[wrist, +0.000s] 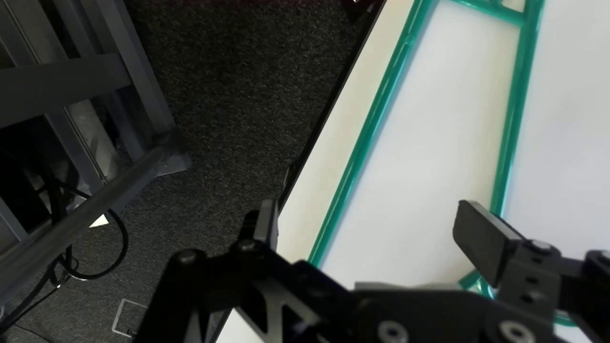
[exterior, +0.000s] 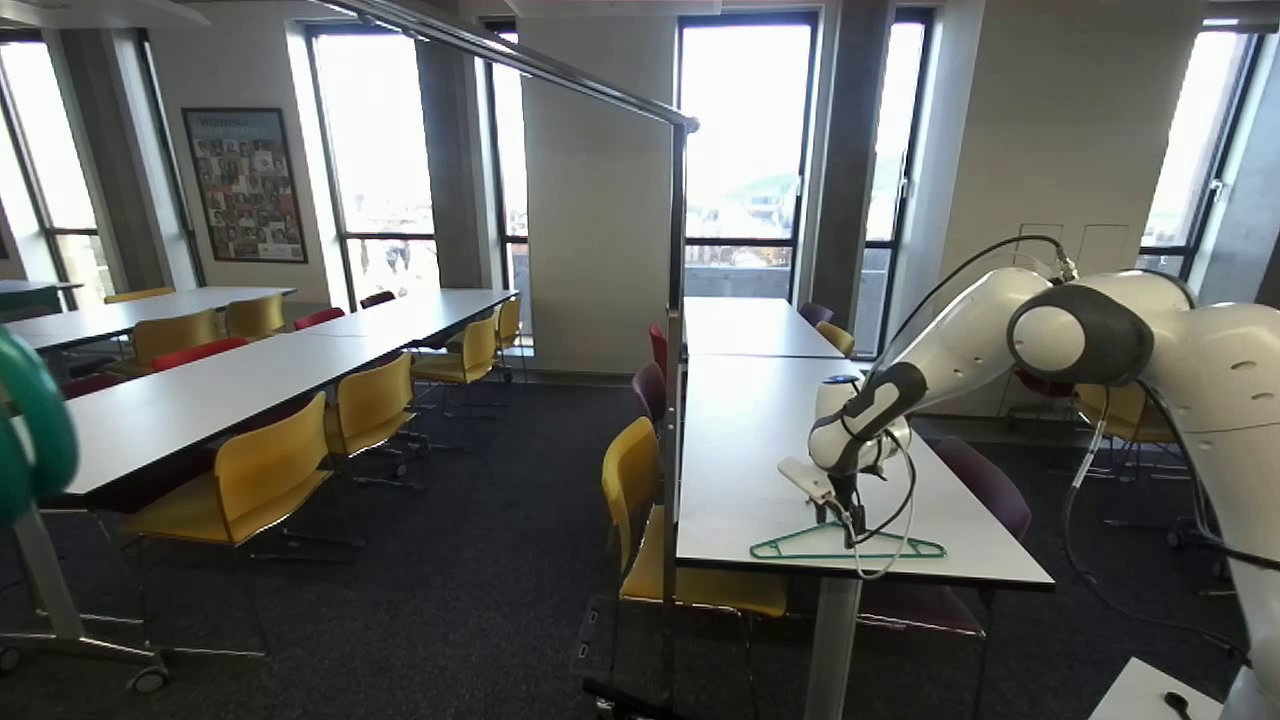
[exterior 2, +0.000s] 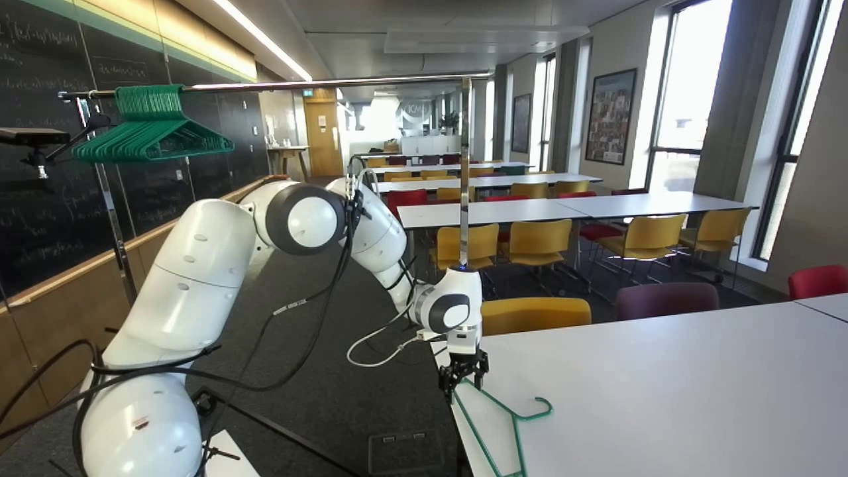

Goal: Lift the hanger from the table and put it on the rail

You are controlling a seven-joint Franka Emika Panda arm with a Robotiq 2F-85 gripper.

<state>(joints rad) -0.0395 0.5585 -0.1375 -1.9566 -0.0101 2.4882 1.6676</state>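
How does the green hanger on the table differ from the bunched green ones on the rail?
The loose hanger lies flat on the table; the bunched hangers hang from the rail. The loose hanger is on its own, while the bunched hangers are packed close together. Both kinds are green with triangular frames.

Tall dark-framed windows (exterior: 745, 150), bright with daylight, break up a pale wall (exterior: 600, 250), where a framed poster (exterior: 246, 185) hangs at the far left in an exterior view. Below spreads dark carpet (exterior: 480, 560). On the left stand long white tables (exterior: 250, 375) with yellow chairs (exterior: 270, 465) and red chairs (exterior: 200, 353). In an exterior view, a chalked blackboard (exterior 2: 53, 212) runs along the left above wooden panelling (exterior 2: 20, 338); far off is a wooden door (exterior 2: 324, 142), and a strip light (exterior 2: 262, 38) glows on the ceiling (exterior 2: 358, 16).
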